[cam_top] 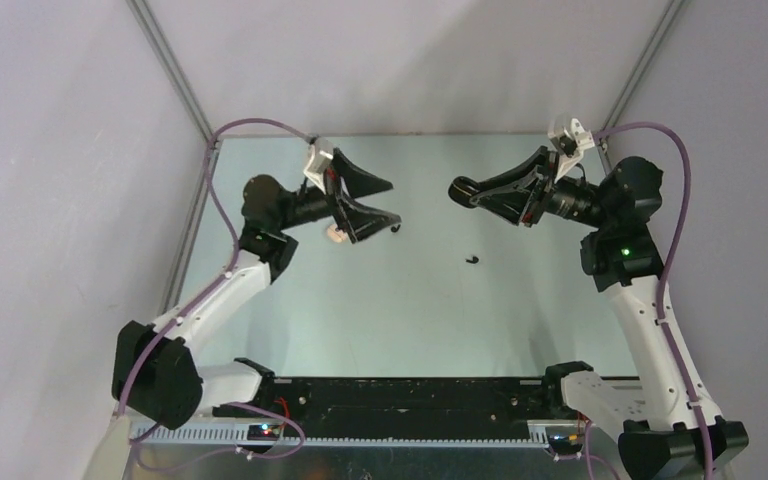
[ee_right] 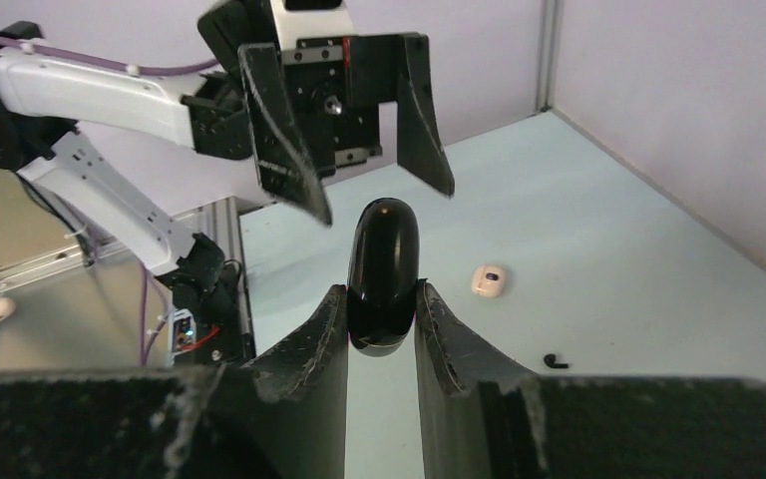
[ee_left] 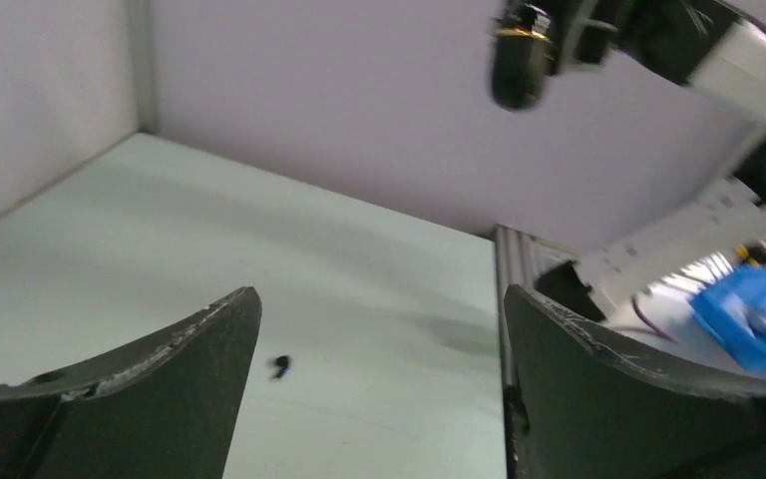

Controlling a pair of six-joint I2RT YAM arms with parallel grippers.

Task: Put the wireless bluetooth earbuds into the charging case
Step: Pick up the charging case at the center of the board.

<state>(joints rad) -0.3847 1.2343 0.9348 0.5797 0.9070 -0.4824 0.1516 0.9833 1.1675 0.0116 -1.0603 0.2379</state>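
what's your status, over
Left gripper open, empty. Right gripper shut on black charging case. One black earbud loose on table. Nothing blocking.

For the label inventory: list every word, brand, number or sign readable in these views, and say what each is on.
No legible text in any view.
On the black case in the right gripper: nothing, a plain glossy shell.
On the cream-white piece on the table: one dark spot, no lettering.
On the blue object beyond the table edge: too blurred to read.
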